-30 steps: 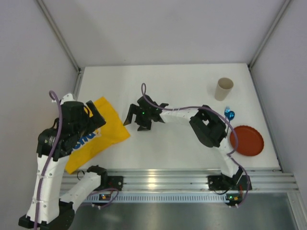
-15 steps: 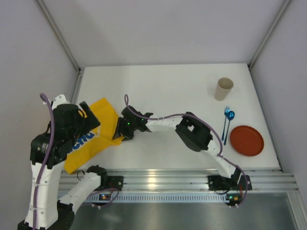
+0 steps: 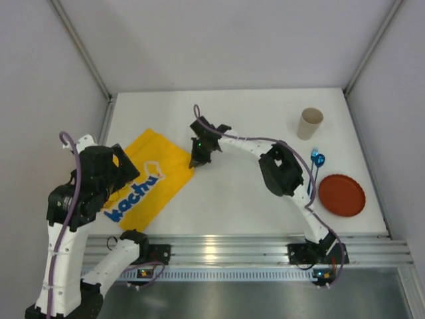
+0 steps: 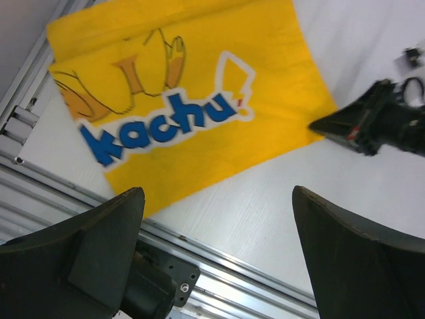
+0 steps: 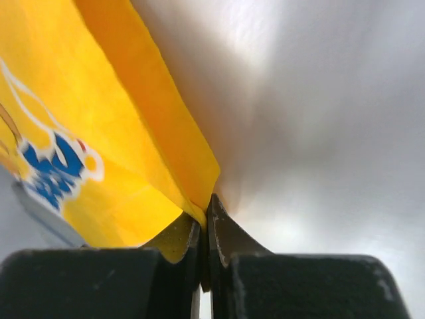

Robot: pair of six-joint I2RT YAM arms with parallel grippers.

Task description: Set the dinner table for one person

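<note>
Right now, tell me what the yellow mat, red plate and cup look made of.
Yellow mat: likely thin cloth, matte; its corner folds limply where the right gripper pinches it. Red plate: probably plastic, smooth. Cup: beige, matte, maybe paper; too small to tell.

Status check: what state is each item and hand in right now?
yellow mat: lying mostly flat, print up, one corner pinched.
right hand: shut on the mat's corner.
left hand: open, holding nothing.
cup: upright.
red plate: flat, empty.
blue cutlery: lying beside the plate, partly hidden.
</note>
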